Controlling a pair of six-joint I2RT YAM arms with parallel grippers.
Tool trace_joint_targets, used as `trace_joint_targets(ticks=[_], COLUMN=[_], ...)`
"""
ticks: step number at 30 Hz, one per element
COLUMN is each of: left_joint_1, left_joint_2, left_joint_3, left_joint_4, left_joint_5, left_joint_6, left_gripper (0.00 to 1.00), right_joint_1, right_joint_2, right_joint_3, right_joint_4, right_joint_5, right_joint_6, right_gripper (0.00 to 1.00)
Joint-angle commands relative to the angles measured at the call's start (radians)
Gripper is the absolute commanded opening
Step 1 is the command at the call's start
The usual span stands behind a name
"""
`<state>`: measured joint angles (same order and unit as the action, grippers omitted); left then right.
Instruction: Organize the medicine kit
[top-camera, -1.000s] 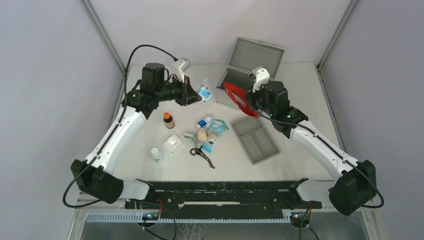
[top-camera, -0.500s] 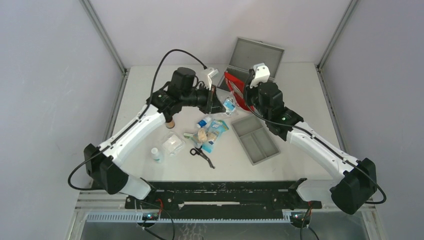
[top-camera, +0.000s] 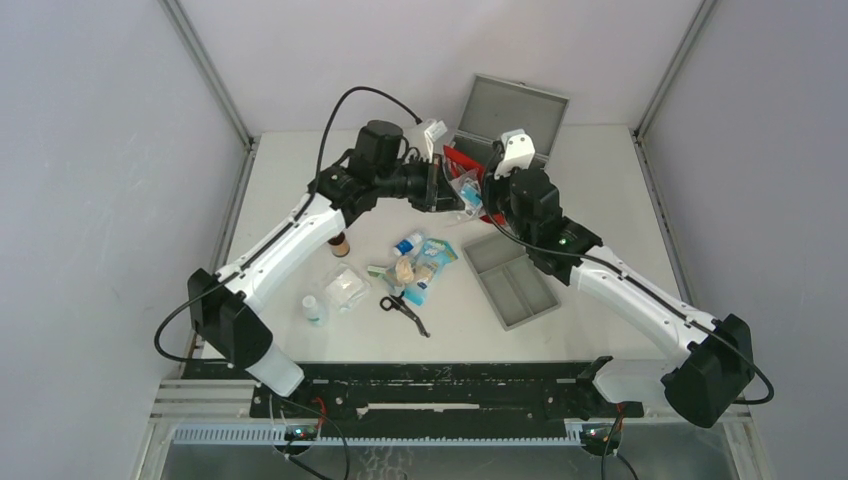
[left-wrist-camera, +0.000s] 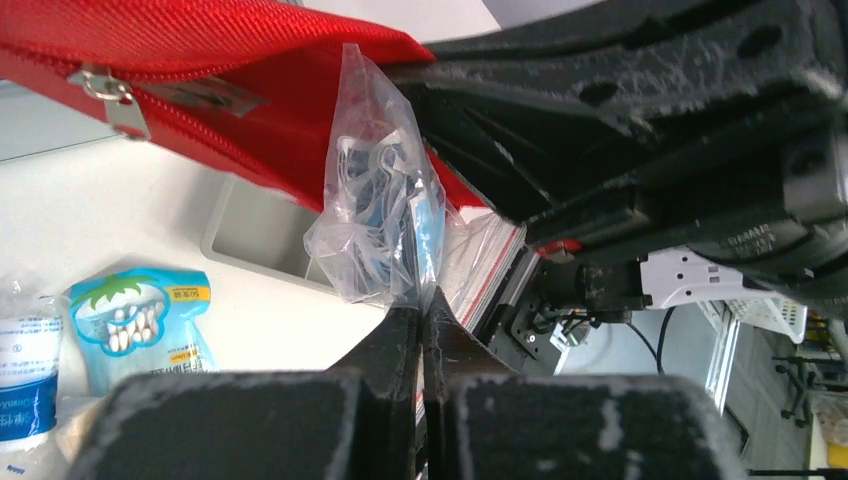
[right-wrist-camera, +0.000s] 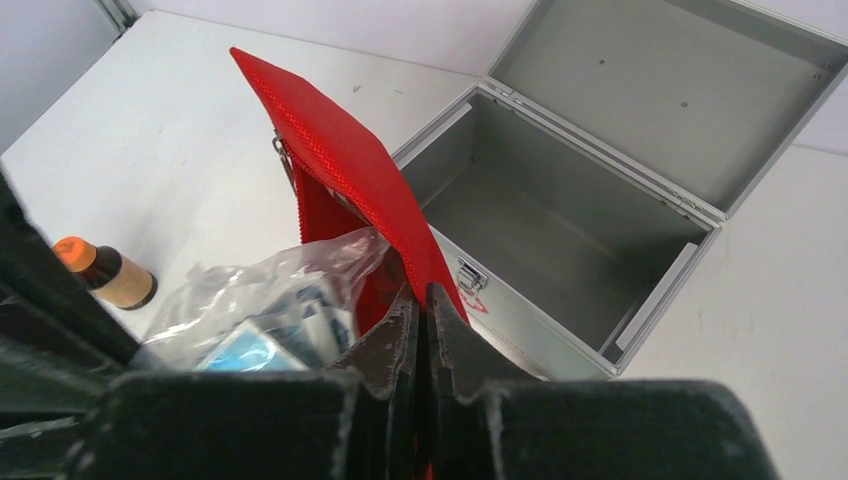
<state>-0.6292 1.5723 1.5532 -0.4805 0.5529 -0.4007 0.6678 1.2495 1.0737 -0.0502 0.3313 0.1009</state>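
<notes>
The grey metal medicine kit stands open at the back, empty inside. My right gripper is shut on the edge of a red zip pouch and holds it up in front of the kit; the pouch also shows in the top view. My left gripper is shut on a clear plastic bag of blue-and-white packets, held at the pouch's open mouth.
A shallow grey three-compartment tray lies right of centre. A brown bottle, a white bottle, gauze, blue packets and black scissors lie on the table's middle.
My left arm has swung right, carrying the clear bag from the table's left-back to the red pouch. My right gripper has shifted the pouch slightly left and back.
</notes>
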Motion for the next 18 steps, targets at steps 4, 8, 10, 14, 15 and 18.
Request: trace_joint_targets(ticks=[4,8,10,14,15,18], left_joint_1=[-0.001,0.009,0.018,0.044,0.054,0.077], left_joint_2=[0.057,0.077,0.085,0.101,0.107,0.121], left_joint_3=[0.095,0.098,0.099,0.098,0.095,0.080], left_joint_4=[-0.016,-0.034,-0.039,-0.027,-0.017,0.041], left_joint_5=[-0.020,-0.049,-0.062,-0.055,-0.043,0.005], left_joint_6=[-0.066,-0.108,-0.127,-0.172,-0.186,-0.236], left_gripper=[0.00,0.00,0.00,0.00,0.00,0.00], right_joint_1=[0.030,0.040,0.043,0.046,0.046,0.045], right_joint_2=[-0.009,-0.015,-0.019,-0.025,-0.026,-0.025], right_joint_3=[0.025,0.014,0.008,-0.004,-0.007,-0.015], right_joint_4=[0.085,0.098,0.101,0.104,0.105,0.109], right_joint_5=[0.045,0.049,0.029,-0.028,-0.038,-0.071], right_joint_6=[-0.022,-0.039,-0.049,-0.048,-0.046,-0.037], right_gripper=[0.00,0.00,0.00,0.00,0.00,0.00])
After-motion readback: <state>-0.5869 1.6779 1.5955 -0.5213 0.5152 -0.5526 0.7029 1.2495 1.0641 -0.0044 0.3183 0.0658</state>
